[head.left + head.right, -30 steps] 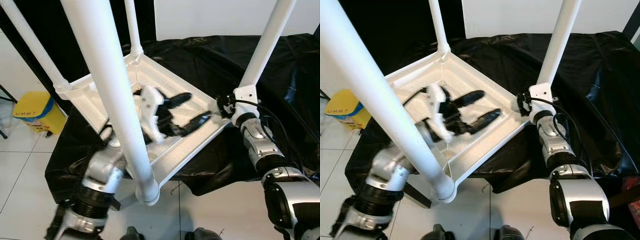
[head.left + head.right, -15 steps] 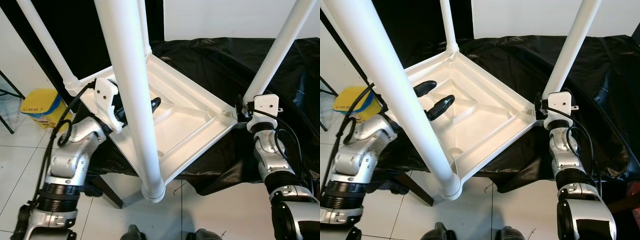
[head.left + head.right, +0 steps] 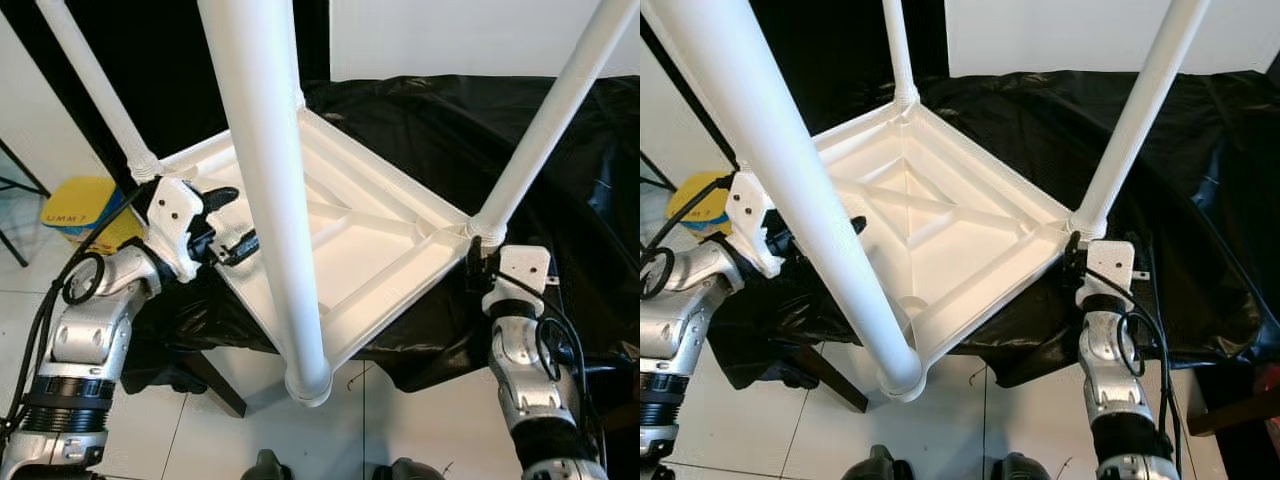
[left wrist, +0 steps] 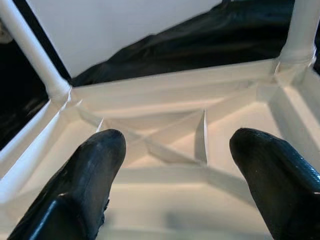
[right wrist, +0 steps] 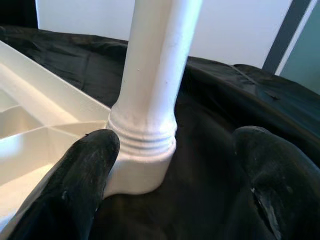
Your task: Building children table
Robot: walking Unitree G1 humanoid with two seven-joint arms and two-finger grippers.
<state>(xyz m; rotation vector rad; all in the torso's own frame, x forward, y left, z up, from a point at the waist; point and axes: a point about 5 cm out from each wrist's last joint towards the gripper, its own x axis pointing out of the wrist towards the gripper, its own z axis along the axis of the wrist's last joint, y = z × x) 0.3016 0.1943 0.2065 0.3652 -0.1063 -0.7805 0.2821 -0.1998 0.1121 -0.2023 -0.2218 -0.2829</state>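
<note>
Table [image 3: 370, 250] lies upside down on the black cloth [image 3: 420, 120], legs up | your left gripper [image 3: 228, 222] spread wide at its left edge, holding nothing | your right gripper [image 5: 170, 170] spread wide beside the right corner leg [image 3: 545, 125], empty.

The upturned table [image 3: 360, 240] is plain white, its four legs [image 3: 265, 170] white too. It lies on a glossy black cloth [image 3: 420, 130] covering the worktop. The left gripper [image 3: 228, 222] and right gripper [image 5: 172, 165] have black fingers on silver arms with white housings. A yellow bin [image 3: 85, 210] stands on white floor tiles [image 3: 180, 430].
</note>
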